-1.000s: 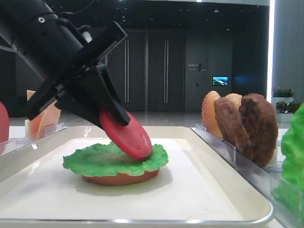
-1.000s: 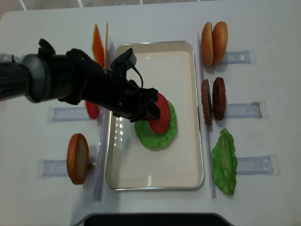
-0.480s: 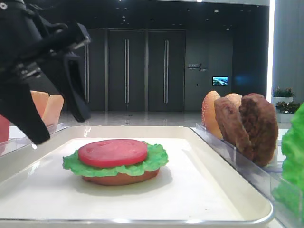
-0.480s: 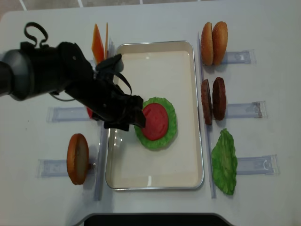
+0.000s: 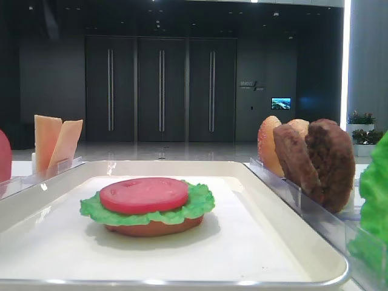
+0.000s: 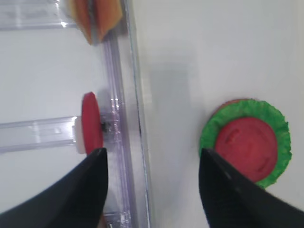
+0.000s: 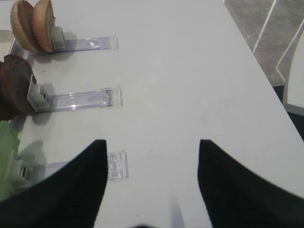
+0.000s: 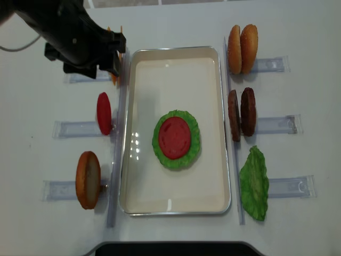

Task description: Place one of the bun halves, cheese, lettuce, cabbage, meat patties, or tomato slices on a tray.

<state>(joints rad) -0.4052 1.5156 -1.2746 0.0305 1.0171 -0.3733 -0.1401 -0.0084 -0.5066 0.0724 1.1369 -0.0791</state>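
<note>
A pinkish-red tomato slice (image 5: pixel 143 194) lies flat on the green lettuce (image 5: pixel 200 203). The lettuce sits on a bun half (image 5: pixel 151 228) in the middle of the cream tray (image 8: pixel 176 69). My left gripper (image 6: pixel 152 156) is open and holds nothing. It hangs above the tray's left rim, well clear of the stack (image 6: pixel 246 149). The left arm (image 8: pixel 80 37) is over the table's far left corner. My right gripper (image 7: pixel 152 142) is open and empty over bare table, right of the holders.
A second tomato slice (image 8: pixel 104 113) and a bun half (image 8: pixel 88 180) stand in clear holders left of the tray. Cheese (image 5: pixel 57 142) stands at the back left. On the right are two buns (image 8: pixel 242 49), two meat patties (image 8: pixel 241 113) and a lettuce leaf (image 8: pixel 254 183).
The left gripper let go of the tomato slice, which now lies flat on the lettuce. The gripper opened wide and drew back to the far left, leaving the front view.
</note>
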